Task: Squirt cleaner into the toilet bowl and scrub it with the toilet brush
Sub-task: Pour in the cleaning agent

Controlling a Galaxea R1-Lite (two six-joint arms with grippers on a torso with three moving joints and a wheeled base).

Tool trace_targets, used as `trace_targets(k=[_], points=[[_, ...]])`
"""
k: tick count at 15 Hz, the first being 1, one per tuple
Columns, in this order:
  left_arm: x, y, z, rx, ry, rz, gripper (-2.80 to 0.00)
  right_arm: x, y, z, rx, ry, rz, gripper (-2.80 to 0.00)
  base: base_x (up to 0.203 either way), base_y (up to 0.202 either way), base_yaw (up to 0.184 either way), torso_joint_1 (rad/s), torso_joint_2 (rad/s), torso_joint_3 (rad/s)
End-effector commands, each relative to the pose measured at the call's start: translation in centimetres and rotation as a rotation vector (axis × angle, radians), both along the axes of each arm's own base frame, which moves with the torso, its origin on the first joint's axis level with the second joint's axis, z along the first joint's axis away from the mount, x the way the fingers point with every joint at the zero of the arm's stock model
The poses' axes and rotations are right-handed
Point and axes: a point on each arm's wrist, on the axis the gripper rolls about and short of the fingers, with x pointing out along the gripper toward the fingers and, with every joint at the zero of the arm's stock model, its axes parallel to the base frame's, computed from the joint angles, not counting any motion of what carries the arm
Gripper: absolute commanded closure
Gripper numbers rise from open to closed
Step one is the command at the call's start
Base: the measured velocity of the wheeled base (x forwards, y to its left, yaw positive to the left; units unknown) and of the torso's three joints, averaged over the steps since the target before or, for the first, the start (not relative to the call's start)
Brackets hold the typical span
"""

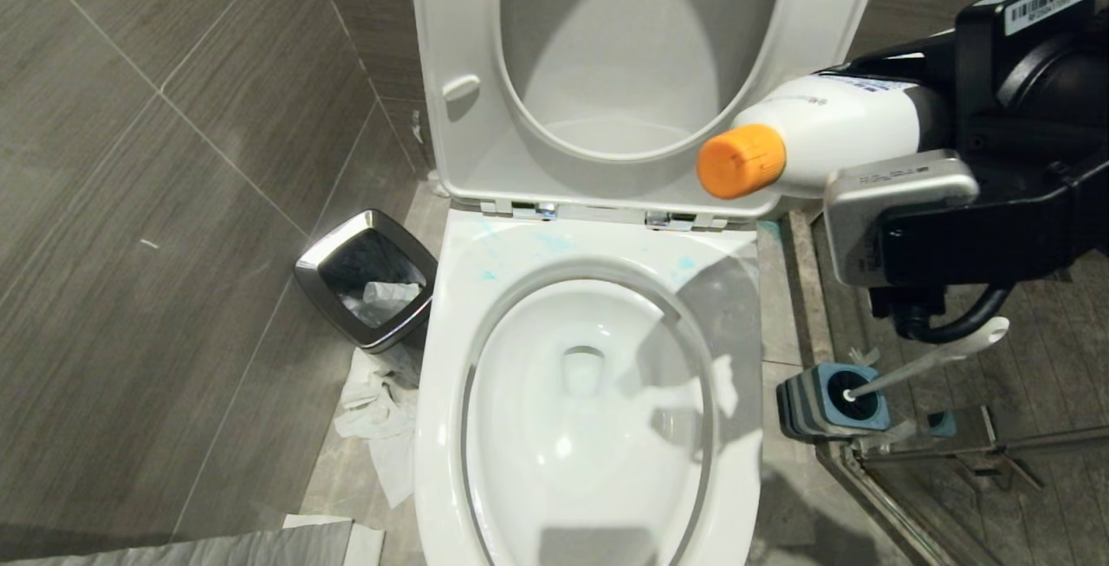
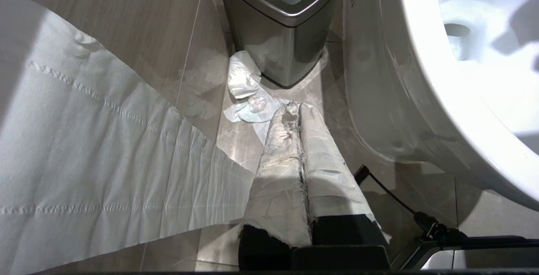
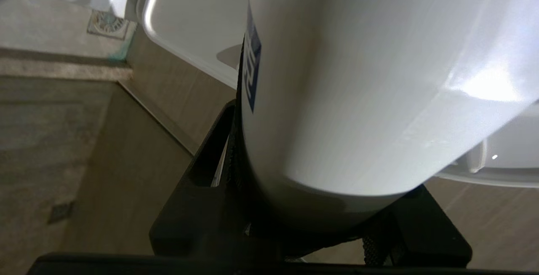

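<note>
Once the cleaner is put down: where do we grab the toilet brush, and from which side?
Probably the free upper end of the toilet brush handle, near its rounded holed tip. It leans out of the blue-and-grey holder, up and away from the toilet bowl, so come from above on the right, jaws across the slim shaft.

Glossy ceramic toilet bowl (image 1: pixel 450 427); chrome-rimmed bin (image 1: pixel 316 276); smooth plastic cleaner (image 1: pixel 832 128).

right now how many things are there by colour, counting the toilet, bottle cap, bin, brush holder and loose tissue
white: 2, toilet bowl and crumpled tissue
orange: 1, cleaner cap
chrome and black: 1, bin
blue and grey: 1, brush holder
total: 5
</note>
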Motion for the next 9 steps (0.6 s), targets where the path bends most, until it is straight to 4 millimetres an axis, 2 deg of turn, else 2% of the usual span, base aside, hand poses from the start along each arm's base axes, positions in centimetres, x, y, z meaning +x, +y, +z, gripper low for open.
trace_targets(k=[1, 6, 9], points=[[0.0, 0.0, 0.0, 0.0, 0.002, 0.001, 0.0, 0.2, 2.0, -0.3, -0.048, -0.002, -0.015, 0.0, 0.0, 0.0, 0.0, 0.0, 0.0, 0.0], [0.0, 0.0, 0.0, 0.0, 0.002, 0.001, 0.0, -0.5, 5.1, 1.0, -0.117, -0.055, -0.091, 0.0, 0.0, 0.0, 0.0, 0.0, 0.0, 0.0], [0.0, 0.0, 0.0, 0.0, 0.002, 0.001, 0.0, -0.6, 6.1, 2.5, -0.188, -0.156, -0.097, 0.0, 0.0, 0.0, 0.0, 0.0, 0.0, 0.0]])
